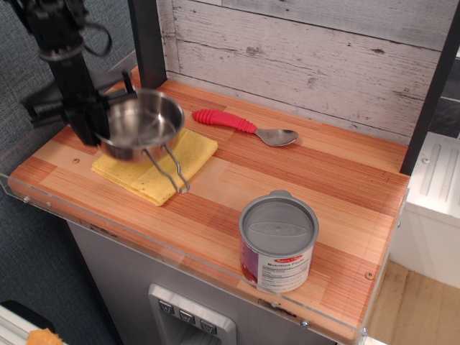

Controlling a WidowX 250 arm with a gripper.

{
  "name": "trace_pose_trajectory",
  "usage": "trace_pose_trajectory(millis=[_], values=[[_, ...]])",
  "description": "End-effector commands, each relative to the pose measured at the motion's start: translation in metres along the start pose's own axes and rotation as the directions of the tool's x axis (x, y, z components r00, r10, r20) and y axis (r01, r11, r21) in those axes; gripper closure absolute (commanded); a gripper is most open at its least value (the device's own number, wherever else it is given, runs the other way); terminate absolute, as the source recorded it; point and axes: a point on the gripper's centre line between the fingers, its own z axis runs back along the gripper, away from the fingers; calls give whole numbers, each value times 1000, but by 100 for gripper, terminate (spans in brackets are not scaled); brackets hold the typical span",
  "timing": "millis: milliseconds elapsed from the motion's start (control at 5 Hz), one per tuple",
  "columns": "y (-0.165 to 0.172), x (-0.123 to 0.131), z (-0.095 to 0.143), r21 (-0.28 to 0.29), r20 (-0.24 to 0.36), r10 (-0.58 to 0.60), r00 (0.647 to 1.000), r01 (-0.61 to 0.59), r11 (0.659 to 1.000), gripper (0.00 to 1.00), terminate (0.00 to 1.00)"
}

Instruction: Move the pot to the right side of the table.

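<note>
The pot (144, 122), a small shiny steel pan, hangs in the air above the yellow cloth (162, 162) at the table's left end. Its wire loop handle (169, 171) dangles down toward the front. My gripper (97, 122) is shut on the pot's left rim and holds it lifted, slightly tilted. The black arm rises out of the top left corner. The table (287, 180) is a striped reddish wood top with clear edge guards.
A grey-lidded tin can (277, 241) stands near the front edge, right of centre. A red-handled spoon (244, 126) lies toward the back. A dark post (147, 43) stands behind the pot. A white plank wall runs along the back.
</note>
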Motion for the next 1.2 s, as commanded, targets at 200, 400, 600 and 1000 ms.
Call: trace_pose_trajectory(millis=[200, 400, 600, 1000], values=[[-52, -28, 74, -164, 21, 29, 999, -26, 986, 100, 0], [-83, -47, 84, -189, -5, 66, 998, -66, 980, 100, 0], [-113, -65, 80, -195, -20, 16, 1000, -19, 981, 100, 0], [-165, -89, 33, -161, -65, -84, 994, 73, 984, 100, 0]])
